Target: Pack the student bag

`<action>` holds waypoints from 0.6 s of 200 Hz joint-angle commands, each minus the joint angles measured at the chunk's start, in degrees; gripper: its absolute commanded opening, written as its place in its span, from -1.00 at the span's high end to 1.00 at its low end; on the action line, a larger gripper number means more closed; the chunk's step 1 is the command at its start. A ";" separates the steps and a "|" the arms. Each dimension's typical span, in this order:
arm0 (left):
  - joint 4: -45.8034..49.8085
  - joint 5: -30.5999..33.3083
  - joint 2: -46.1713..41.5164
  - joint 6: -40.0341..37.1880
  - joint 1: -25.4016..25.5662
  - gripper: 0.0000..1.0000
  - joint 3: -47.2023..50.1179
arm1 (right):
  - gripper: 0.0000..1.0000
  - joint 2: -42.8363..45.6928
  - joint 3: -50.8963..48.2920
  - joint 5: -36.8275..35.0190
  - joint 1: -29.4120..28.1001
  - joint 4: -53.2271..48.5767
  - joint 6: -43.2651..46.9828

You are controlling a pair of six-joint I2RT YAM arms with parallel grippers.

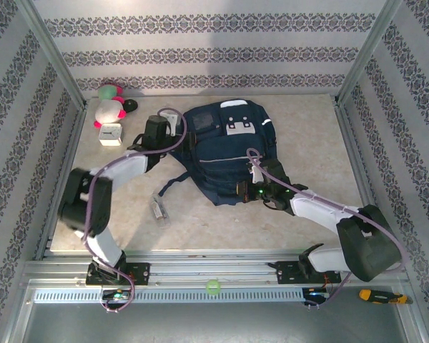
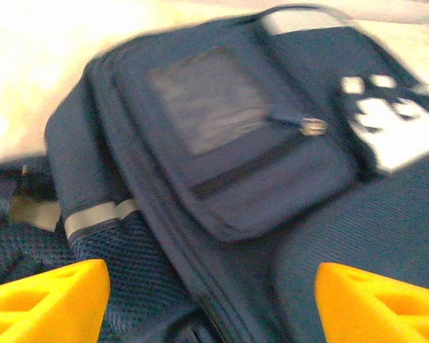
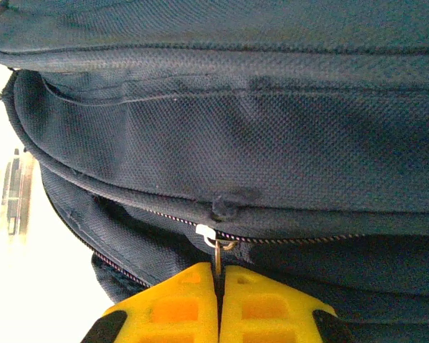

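Observation:
The student bag [image 1: 229, 153], a navy backpack with white buckle patches, lies flat in the middle of the table. My left gripper [image 1: 173, 128] hovers at the bag's far left corner. In the left wrist view it [image 2: 211, 307] is open, its yellow fingers [image 2: 43, 304] spread wide over the bag's square front pocket [image 2: 222, 136] and mesh side, with nothing between them. My right gripper [image 1: 254, 187] is at the bag's near edge. In the right wrist view it [image 3: 219, 300] is shut on a metal zipper pull [image 3: 219, 259] that hangs from a white slider [image 3: 206, 232].
Plush toys [image 1: 109, 107] and a small white box [image 1: 111, 133] sit at the back left corner. A clear pencil case [image 1: 159, 209] lies on the table left of the bag, also seen at the left edge [image 3: 14, 193]. A green ball [image 1: 213, 286] and screwdriver [image 1: 381, 295] rest on the front rail.

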State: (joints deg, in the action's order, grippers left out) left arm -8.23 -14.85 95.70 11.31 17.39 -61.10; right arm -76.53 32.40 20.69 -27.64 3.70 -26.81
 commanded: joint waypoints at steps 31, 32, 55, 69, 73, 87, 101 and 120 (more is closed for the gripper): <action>5.18 -15.44 -11.30 -43.69 8.33 -0.47 8.43 | 1.00 -0.88 2.49 1.64 -0.57 -0.27 0.91; 5.34 -15.54 -11.40 -44.51 8.61 -0.47 8.53 | 1.00 -0.89 2.53 1.68 -0.57 -0.23 0.94; 5.58 -16.20 -10.53 -56.24 15.17 -0.47 10.19 | 1.00 -1.16 2.57 1.89 -0.55 -0.28 0.79; 3.36 -15.82 -8.67 -58.78 18.12 -0.44 10.19 | 1.00 -1.28 2.60 2.07 -0.57 -0.28 0.75; 3.07 -15.87 -8.09 -59.08 18.78 -0.42 9.95 | 1.00 -1.31 2.64 2.08 -0.53 -0.28 0.78; 3.39 -15.26 -5.44 -60.69 20.64 -0.37 8.15 | 1.00 -1.74 2.82 2.36 -0.40 -0.39 0.77; 3.18 -13.75 -2.80 -62.22 22.13 -0.36 6.69 | 1.00 -2.19 3.09 2.76 -0.31 -0.32 0.86; -0.13 -7.34 0.74 -62.59 23.63 -0.36 5.67 | 1.00 -2.56 3.34 2.78 -0.31 -0.37 0.77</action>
State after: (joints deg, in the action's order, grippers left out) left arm -5.56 -27.55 93.36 -45.52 39.40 -52.90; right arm -78.22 34.02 21.56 -27.64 3.22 -26.70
